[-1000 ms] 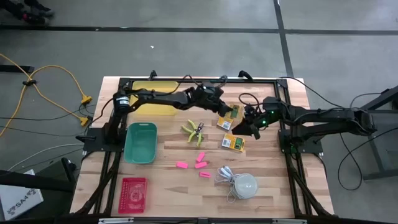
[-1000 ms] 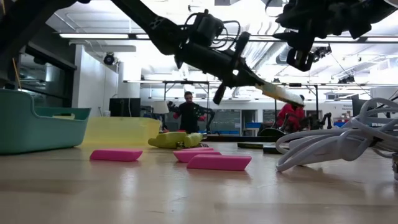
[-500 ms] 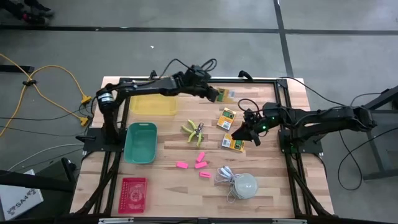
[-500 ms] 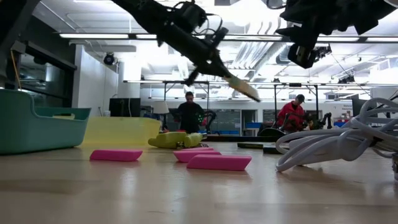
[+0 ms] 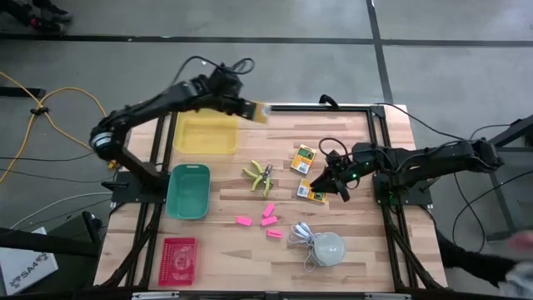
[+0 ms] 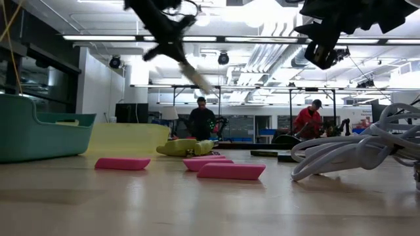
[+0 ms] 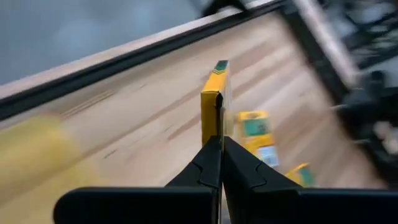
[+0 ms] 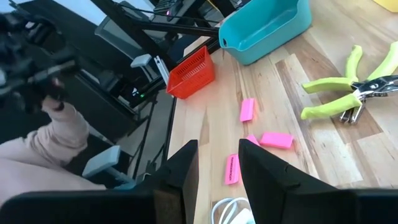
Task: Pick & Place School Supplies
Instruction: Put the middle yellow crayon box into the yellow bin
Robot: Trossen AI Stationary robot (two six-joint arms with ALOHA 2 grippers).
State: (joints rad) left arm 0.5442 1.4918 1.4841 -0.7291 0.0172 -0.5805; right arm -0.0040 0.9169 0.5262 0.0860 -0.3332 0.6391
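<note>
A: Where is the left tool (image 5: pixel 250 109) now, taking the flat yellow plastic tray (image 5: pixel 204 133) as the landmark?

B: It hangs above the desk (image 5: pixel 366 250) just beside the far right corner of that tray, and its fingers are clamped on one small flat yellow-and-green box (image 7: pixel 215 106), held on its thin edge.

A: So which step is in hand?

B: I judge it is the carrying step; the box is in the air and not yet placed. The next move calls for bringing it over the tray and letting go low.

A: And the right tool (image 5: pixel 336 177)?

B: It is well to the right of the tray, above the two other yellow-and-green boxes (image 5: pixel 313 192) on the desk, with fingers apart. The lime-green-handled scissors-like tool (image 5: pixel 261 176) and the pink eraser-like blocks (image 5: pixel 268 222) lie between, nearer than the tray
</note>
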